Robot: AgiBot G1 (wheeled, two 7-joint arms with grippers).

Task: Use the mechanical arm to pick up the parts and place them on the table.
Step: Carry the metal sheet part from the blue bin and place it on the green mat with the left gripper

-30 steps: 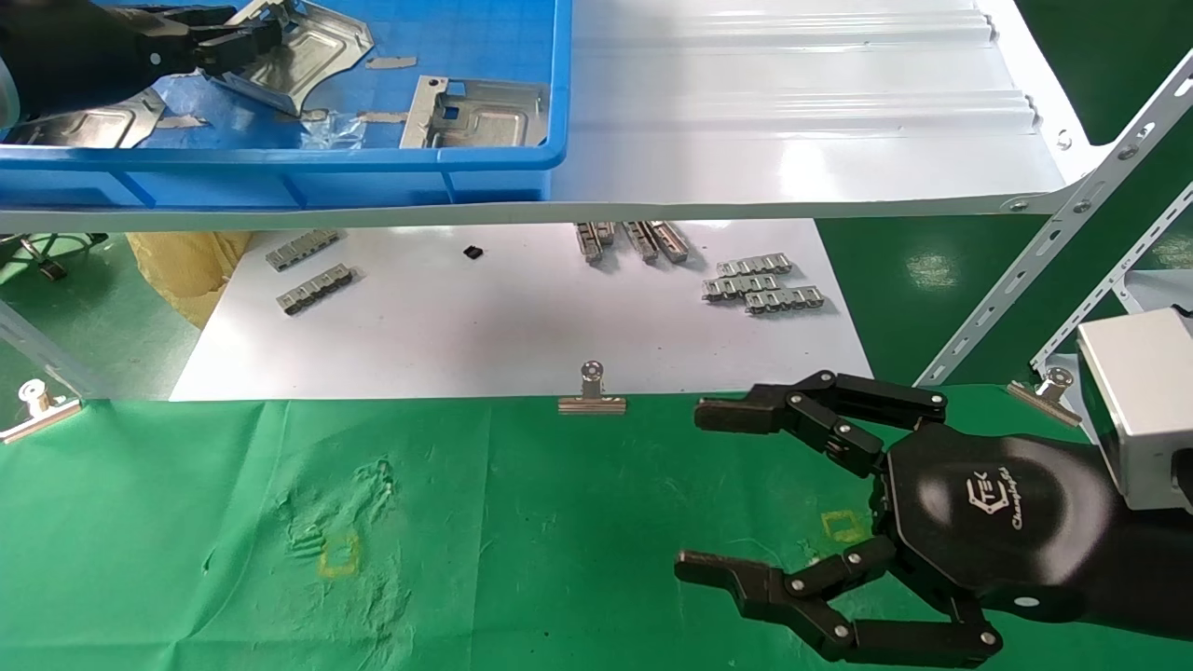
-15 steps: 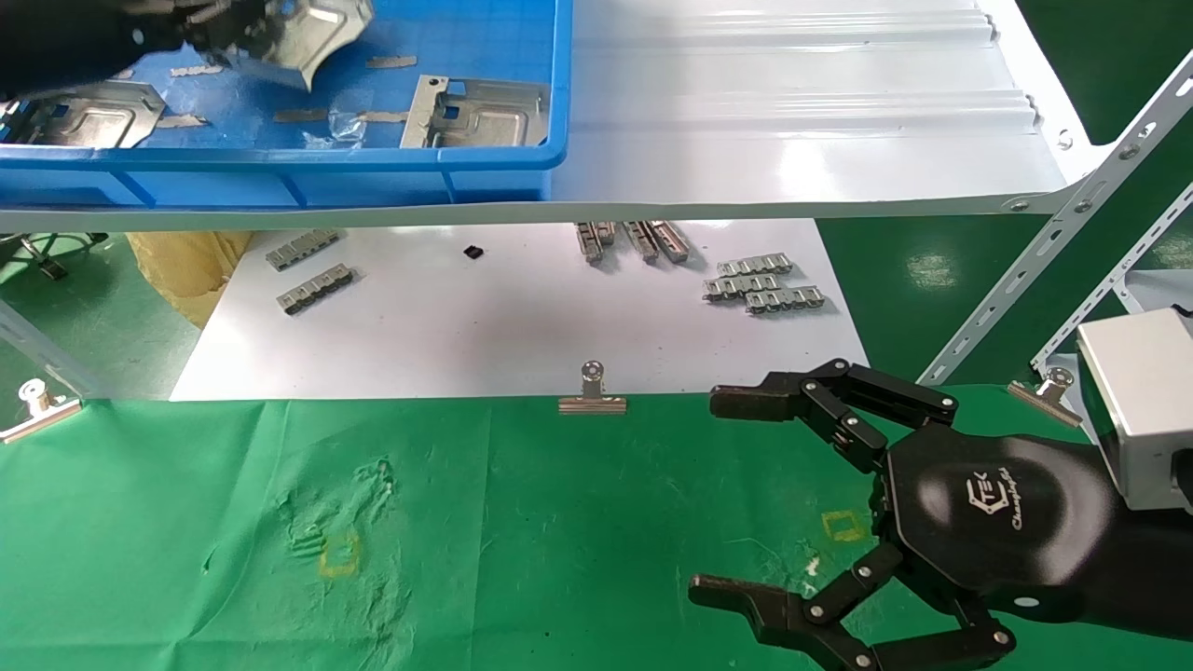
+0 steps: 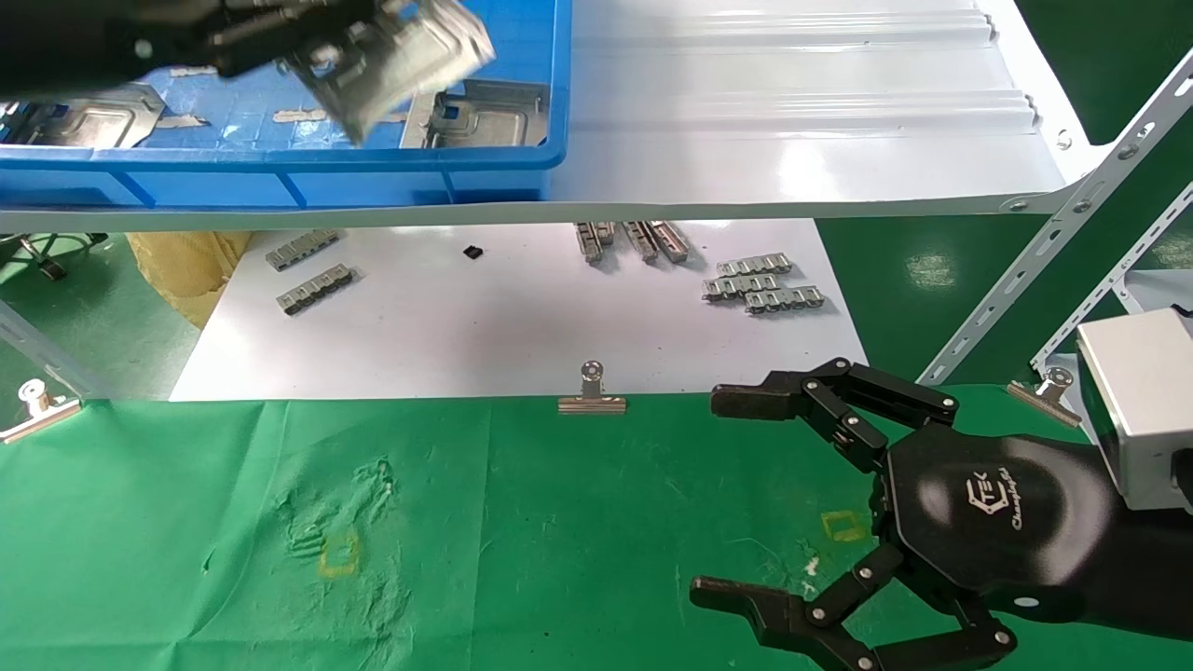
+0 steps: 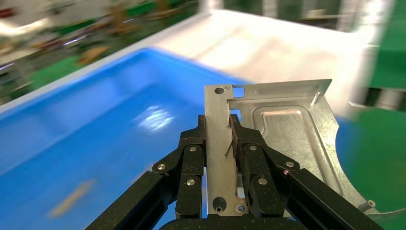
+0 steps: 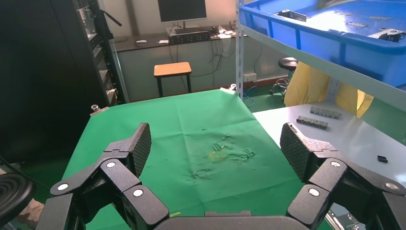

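My left gripper (image 3: 317,42) is shut on a silver stamped part (image 3: 401,61) and holds it above the blue crate (image 3: 280,172) at the upper left. In the left wrist view the fingers (image 4: 242,139) pinch the part's flat edge (image 4: 218,143), its embossed panel beside them. Two more parts (image 3: 480,112) (image 3: 79,107) lie in the crate. My right gripper (image 3: 718,499) is open and empty, well above the green-cloth table (image 3: 513,522) at the right. It also shows open in the right wrist view (image 5: 215,148).
The crate stands on a glossy white shelf (image 3: 792,112) with a metal frame (image 3: 1053,270) at the right. Below, a white board (image 3: 522,326) carries small ridged strips (image 3: 764,284) (image 3: 312,266). Binder clips (image 3: 592,396) (image 3: 37,405) pin the cloth. Yellow squares (image 3: 340,554) (image 3: 843,527) mark it.
My left gripper has lifted the part out of the crate and carried it to the right. My right gripper's fingers spread a little wider, then held still.
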